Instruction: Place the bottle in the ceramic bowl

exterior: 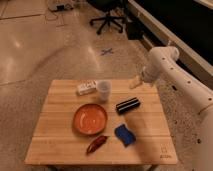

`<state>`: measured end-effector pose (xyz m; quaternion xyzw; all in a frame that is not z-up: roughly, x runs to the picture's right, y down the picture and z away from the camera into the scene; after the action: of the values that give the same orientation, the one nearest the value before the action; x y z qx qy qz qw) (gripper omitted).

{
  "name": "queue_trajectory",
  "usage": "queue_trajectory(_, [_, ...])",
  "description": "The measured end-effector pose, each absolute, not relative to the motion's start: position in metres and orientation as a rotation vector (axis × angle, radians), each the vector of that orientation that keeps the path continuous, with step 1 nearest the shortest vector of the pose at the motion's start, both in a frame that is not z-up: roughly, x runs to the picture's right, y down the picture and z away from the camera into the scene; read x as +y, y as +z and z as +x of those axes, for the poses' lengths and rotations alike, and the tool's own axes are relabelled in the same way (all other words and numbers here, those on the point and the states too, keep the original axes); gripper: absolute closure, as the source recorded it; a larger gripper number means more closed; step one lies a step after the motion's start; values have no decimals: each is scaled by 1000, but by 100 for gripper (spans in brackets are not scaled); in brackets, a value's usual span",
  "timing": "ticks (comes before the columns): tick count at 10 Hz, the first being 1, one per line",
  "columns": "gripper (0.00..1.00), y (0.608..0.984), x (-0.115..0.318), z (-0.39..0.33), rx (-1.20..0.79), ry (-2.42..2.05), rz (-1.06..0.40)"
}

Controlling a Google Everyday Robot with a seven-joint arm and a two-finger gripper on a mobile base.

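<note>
My end effector (135, 82) hangs over the far right edge of the bench (60, 145); I cannot tell its state. The bottle (87, 88) lies at the far edge beside the cup (103, 90), apart from the ceramic bowl (91, 119).

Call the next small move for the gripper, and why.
Probably carry the gripper across toward the bottle, coming in from above. The gripper is over the far right edge of the table, well apart from the bottle, which lies on the table, not in the ceramic bowl. The cup stands right beside the bottle on the gripper's side.
</note>
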<state>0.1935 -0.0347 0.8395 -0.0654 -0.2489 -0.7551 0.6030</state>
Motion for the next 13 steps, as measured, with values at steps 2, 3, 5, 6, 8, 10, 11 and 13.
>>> queue_trajectory(2, [20, 842, -60, 160, -575, -1851, -66])
queue_trajectory(3, [20, 842, -71, 142, -578, -1894, -24])
queue_trajectory(5, [20, 840, -86, 105, -594, -1980, 61])
queue_trajectory(6, [20, 837, -89, 89, -606, -2021, 101])
queue_trajectory(8, [20, 829, -88, 55, -634, -2101, 186])
queue_trajectory(10, [20, 819, -75, 26, -664, -2186, 268])
queue_trajectory(11, [20, 816, -68, 19, -672, -2215, 290])
queue_trajectory(13, [20, 813, -63, 15, -677, -2236, 306])
